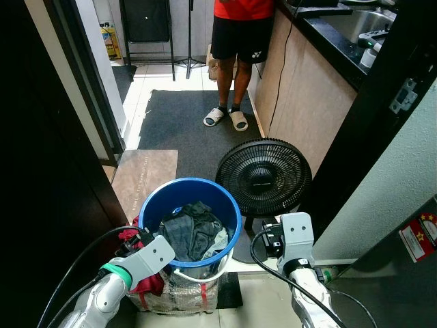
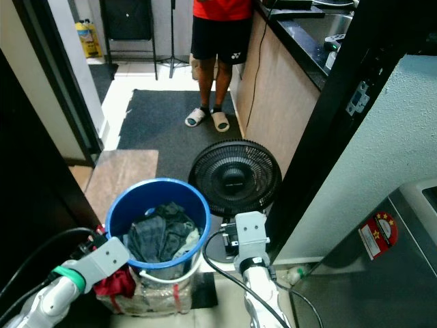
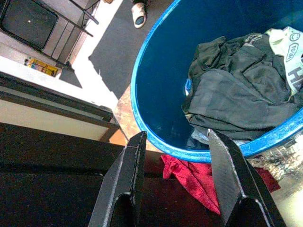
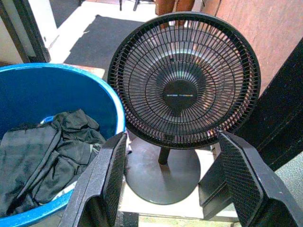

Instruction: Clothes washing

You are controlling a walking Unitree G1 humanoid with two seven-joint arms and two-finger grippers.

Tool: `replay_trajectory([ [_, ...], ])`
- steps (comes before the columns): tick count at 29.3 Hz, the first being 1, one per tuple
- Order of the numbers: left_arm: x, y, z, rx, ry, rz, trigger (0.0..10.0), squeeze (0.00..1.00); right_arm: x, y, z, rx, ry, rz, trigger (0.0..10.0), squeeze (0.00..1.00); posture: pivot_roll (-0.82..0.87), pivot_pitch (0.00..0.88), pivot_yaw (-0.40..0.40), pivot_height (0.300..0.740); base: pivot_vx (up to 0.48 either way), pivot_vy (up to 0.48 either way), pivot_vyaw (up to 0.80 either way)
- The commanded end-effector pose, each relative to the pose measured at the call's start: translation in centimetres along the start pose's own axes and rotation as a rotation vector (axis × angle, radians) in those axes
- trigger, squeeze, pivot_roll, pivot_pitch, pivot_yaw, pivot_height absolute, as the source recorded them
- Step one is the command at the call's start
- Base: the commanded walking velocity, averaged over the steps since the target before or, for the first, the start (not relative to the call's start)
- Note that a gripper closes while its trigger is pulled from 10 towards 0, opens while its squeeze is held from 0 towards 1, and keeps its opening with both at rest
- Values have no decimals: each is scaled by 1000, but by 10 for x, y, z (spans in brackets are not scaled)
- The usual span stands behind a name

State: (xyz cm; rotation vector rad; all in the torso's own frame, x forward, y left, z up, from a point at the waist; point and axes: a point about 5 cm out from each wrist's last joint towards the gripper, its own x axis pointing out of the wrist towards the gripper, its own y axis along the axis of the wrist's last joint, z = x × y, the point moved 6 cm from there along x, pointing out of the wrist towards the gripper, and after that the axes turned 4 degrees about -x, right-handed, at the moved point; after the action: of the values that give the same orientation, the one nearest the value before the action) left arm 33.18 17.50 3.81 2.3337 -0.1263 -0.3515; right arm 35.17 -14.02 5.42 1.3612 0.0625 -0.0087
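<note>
Bucket (image 1: 229, 205) of dark clothes (image 1: 191, 229) sits left of fan (image 1: 263, 178). Left gripper (image 3: 177, 156) spread wide, empty, at bucket's near-left rim; right gripper (image 4: 173, 182) wide, empty, facing fan.

blue bucket (image 1: 153, 198) holds dark clothes (image 1: 193, 231) | fan (image 1: 263, 177) beside | red cloth (image 1: 145, 283) perhaps outside

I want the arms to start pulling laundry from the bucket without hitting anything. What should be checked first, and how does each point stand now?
1. Left claw open: ok.
2. Right claw open: ok.
3. Dark clothes piled inside the round blue plastic bucket, uncovered: ok.
4. Black floor fan close beside the bucket, facing the right claw: not ok.
5. Red cloth outside the bucket, under its rim: not ok.
6. Person in black shorts well back on the dark mat: ok.
</note>
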Motion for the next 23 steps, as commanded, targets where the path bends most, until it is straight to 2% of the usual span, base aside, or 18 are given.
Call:
replay_trajectory([
  [1, -2, -7, 2, 1, -10, -22, 10000, 0, -2, -8, -1, -5, 7, -28, 10000, 0, 6, 50, 49, 740, 0, 0, 0],
  [23, -4, -6, 3, 1, -10, -19, 10000, 0, -2, -8, -2, -7, 14, -29, 10000, 0, 12, 63, 44, 740, 0, 0, 0],
])
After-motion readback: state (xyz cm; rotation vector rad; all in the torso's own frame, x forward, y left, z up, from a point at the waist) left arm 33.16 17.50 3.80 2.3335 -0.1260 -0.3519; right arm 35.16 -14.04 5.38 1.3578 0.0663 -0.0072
